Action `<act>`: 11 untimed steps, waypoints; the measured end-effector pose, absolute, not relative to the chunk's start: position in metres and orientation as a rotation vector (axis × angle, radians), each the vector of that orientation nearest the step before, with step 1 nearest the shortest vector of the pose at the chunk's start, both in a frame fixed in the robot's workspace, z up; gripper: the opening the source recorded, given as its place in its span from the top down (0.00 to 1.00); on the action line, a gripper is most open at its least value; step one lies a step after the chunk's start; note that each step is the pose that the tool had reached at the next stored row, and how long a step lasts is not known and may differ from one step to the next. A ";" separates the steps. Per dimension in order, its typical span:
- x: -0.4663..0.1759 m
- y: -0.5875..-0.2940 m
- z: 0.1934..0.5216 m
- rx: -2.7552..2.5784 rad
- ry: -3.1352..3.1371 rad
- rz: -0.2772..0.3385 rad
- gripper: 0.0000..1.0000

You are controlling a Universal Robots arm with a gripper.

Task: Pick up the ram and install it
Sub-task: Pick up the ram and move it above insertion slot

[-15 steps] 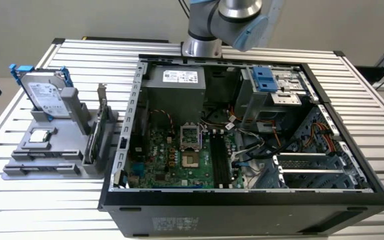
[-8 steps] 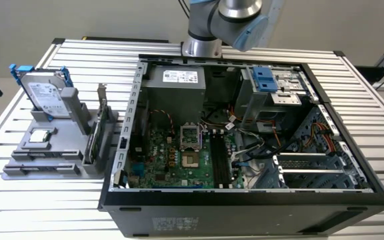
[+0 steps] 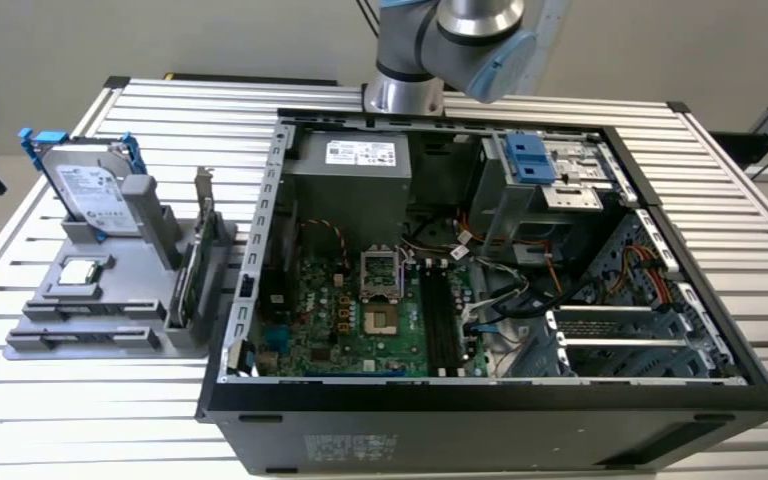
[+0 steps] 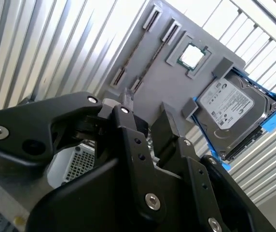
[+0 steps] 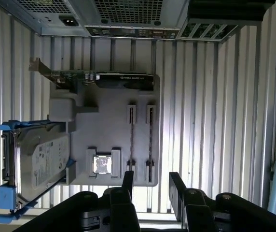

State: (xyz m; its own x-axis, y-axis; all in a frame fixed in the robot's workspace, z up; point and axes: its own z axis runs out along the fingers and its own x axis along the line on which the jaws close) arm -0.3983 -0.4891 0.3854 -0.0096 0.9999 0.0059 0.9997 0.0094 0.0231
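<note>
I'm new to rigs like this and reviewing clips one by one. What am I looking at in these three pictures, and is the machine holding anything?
This is one robot arm with a two-fingered tool, working over a slatted metal table. The exterior view looks from off the arm at an open computer case. Both wrist views ride on the arm and look past the tool. Beside the case, a grey holder carries a hard drive, a processor chip, an expansion card and two thin ram sticks standing on edge. The tool is open and holds nothing; it touches none of these parts.
</note>
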 end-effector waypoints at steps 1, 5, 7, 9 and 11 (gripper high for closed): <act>-0.398 -0.489 0.384 2.202 2.223 0.032 0.00; -0.398 -0.489 0.379 2.203 2.223 0.032 0.00; -0.398 -0.489 0.377 2.203 2.223 0.032 0.00; -0.398 -0.489 0.376 2.203 2.223 0.032 0.00; -0.398 -0.489 0.374 2.202 2.223 0.032 0.00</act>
State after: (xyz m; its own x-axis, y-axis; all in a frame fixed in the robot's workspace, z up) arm -0.3983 -0.4891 0.3743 -0.0092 0.9999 0.0054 0.9997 0.0090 0.0231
